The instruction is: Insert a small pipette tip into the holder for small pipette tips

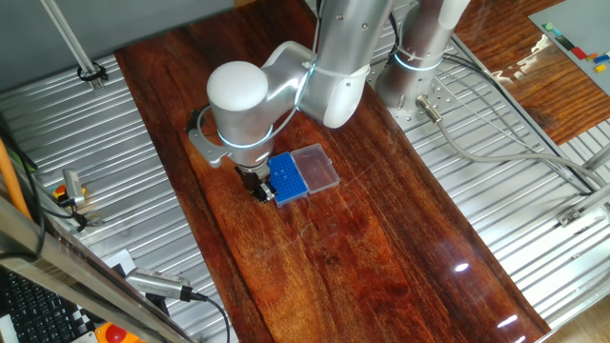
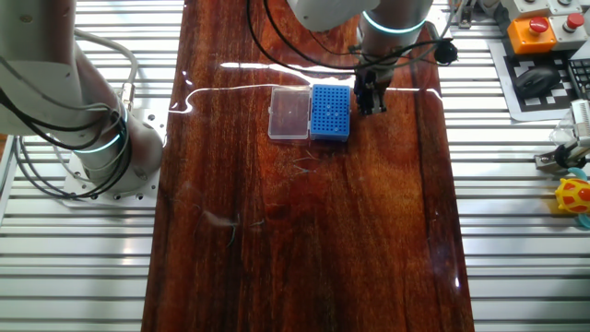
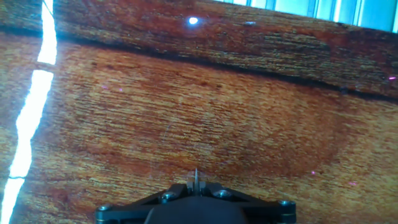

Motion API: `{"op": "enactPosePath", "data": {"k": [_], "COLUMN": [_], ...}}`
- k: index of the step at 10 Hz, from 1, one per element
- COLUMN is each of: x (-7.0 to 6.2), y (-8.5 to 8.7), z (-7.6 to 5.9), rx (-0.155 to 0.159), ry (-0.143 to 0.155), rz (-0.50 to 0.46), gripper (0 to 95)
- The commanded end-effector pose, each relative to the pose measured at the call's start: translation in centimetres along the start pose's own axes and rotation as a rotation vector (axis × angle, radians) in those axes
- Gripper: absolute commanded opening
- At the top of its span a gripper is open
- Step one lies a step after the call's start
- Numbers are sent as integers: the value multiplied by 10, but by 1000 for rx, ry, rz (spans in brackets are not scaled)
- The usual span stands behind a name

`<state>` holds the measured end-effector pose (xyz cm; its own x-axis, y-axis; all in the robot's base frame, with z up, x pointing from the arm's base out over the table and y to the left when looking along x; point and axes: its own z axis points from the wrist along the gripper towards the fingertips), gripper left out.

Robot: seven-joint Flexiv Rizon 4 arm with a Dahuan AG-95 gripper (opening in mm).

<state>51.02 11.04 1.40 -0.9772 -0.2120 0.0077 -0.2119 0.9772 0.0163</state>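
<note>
Holder for small pipette tips (image 2: 331,112): small blue square rack, flat on the wood tabletop, top dotted w/ fine grid of tiny holes. Clear lid panel joined at its 9 o'clock side in the other fixed view. Small pipette tip (image 3: 196,178): thin clear sliver, pointing to 12 in hand view, over bare wood.

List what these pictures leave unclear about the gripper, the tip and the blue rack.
- Gripper: jaws' opening too small in the fixed views; cut off by the bottom edge in the hand view.
- Pipette tip: only a thin, blurred sliver shows.
- Blue rack: out of the hand view; whether holes are filled is too fine to tell.
</note>
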Motion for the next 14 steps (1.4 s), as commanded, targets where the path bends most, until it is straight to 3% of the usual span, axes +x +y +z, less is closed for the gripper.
{"op": "enactPosePath", "data": {"k": [1,5,8,9,14], "x": [-5,-4,24,27,27], "y": [-9,-28,-43,-44,-44], "z": [-14,-32,-48,-50,-50], "rx": [-6,-11,-15,-16,-3], "ry": [28,83,171,186,174], "rz": [-48,-148,-251,-273,-297], "gripper": [0,0,0,0,0]}}
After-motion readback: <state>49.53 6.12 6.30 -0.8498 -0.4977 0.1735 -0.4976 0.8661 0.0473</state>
